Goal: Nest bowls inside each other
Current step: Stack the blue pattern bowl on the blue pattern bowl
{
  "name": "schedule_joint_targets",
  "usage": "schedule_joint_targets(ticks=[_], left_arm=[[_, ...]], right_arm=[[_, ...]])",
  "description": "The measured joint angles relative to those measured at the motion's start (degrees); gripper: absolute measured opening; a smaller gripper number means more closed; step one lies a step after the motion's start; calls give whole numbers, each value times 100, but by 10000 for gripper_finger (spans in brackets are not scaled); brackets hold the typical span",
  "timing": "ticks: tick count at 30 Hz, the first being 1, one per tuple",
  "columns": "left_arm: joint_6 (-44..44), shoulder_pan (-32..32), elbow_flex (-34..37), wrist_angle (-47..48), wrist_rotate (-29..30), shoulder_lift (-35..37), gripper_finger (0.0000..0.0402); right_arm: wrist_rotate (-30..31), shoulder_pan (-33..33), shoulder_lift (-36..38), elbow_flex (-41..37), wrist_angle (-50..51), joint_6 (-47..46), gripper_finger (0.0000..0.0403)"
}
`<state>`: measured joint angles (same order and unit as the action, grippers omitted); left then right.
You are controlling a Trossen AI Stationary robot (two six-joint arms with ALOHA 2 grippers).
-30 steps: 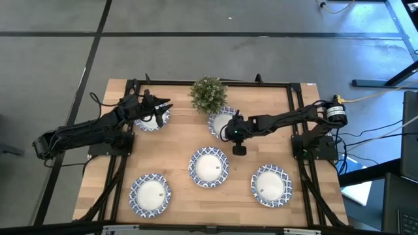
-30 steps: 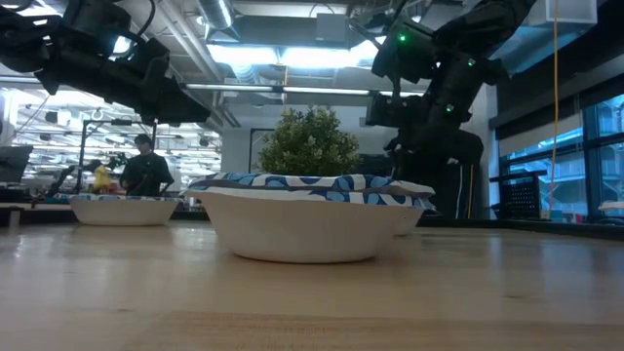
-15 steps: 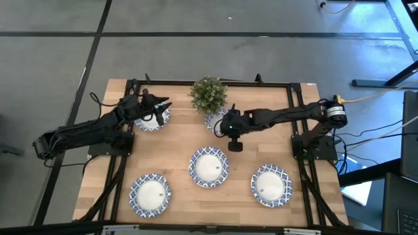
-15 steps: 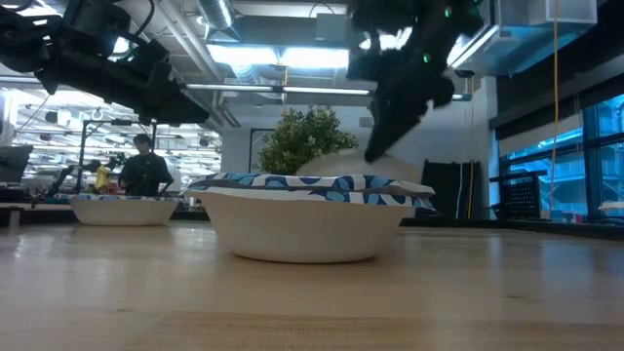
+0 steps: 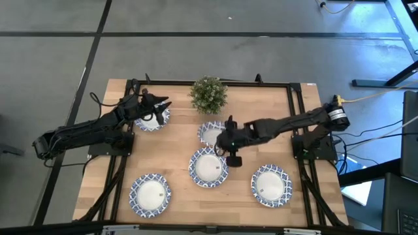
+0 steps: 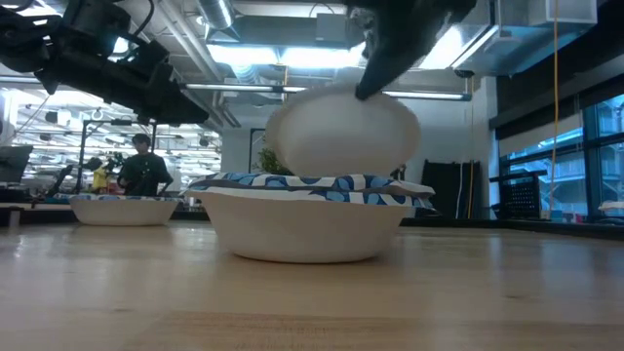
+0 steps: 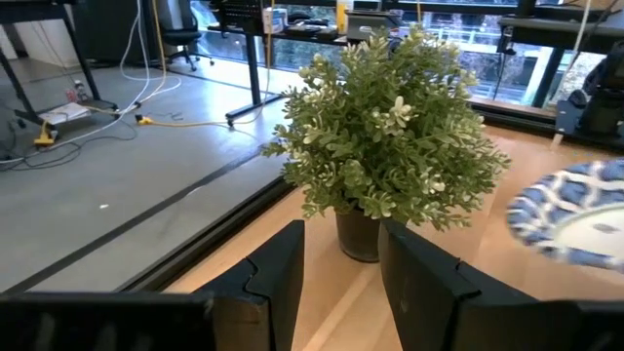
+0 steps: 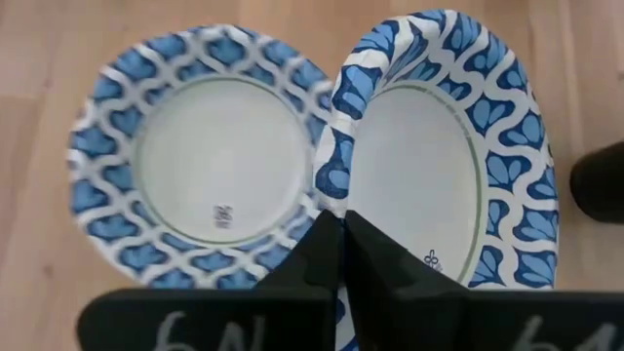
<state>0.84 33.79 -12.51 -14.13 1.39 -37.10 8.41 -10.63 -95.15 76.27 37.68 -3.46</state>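
Several blue-and-white rimmed bowls show in the high view. One is held by my right gripper (image 5: 223, 138), which is shut on the held bowl (image 5: 209, 132) just above the centre bowl (image 5: 209, 167). The others rest on their bases: the far-left bowl (image 5: 151, 119), the centre bowl, the near-left bowl (image 5: 150, 194) and the near-right bowl (image 5: 270, 185). My left gripper (image 5: 162, 106) waits open over the far-left bowl and faces the potted plant (image 7: 385, 146). My right gripper pinches the held bowl's patterned rim (image 8: 331, 190) between its two fingers, coming slanting from the table's right. The rim buckles inward at the pinch. The bowl (image 6: 341, 132) is lifted clear and tilted, its white underside turned to the near edge, above the centre bowl (image 6: 307, 219).
The small green potted plant (image 5: 209, 94) stands at the far edge between the two arms. A black frame rail (image 5: 215, 83) runs along the table's far side. Bare wood lies between the near-left and near-right bowls.
My right gripper has moved from beside the plant toward the near edge and a little left, staying shut on the bowl's rim. That bowl has been lifted clear of the table, tipped on edge and brought over the centre bowl's far side.
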Motion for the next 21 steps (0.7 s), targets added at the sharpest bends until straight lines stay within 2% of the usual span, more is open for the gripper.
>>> schedule_joint_targets(ticks=[12,17,21], left_arm=[[1,1,0,0,99,0,128],[2,1,0,5,98,0,128],[2,-1,0,33,96,0,128]], right_arm=[[246,-1038,-55,88,-531,-981,12],[213,-1220,-349,88,-1107,-989,5],[63,-1255,-682,88,-1162,-1137,8]])
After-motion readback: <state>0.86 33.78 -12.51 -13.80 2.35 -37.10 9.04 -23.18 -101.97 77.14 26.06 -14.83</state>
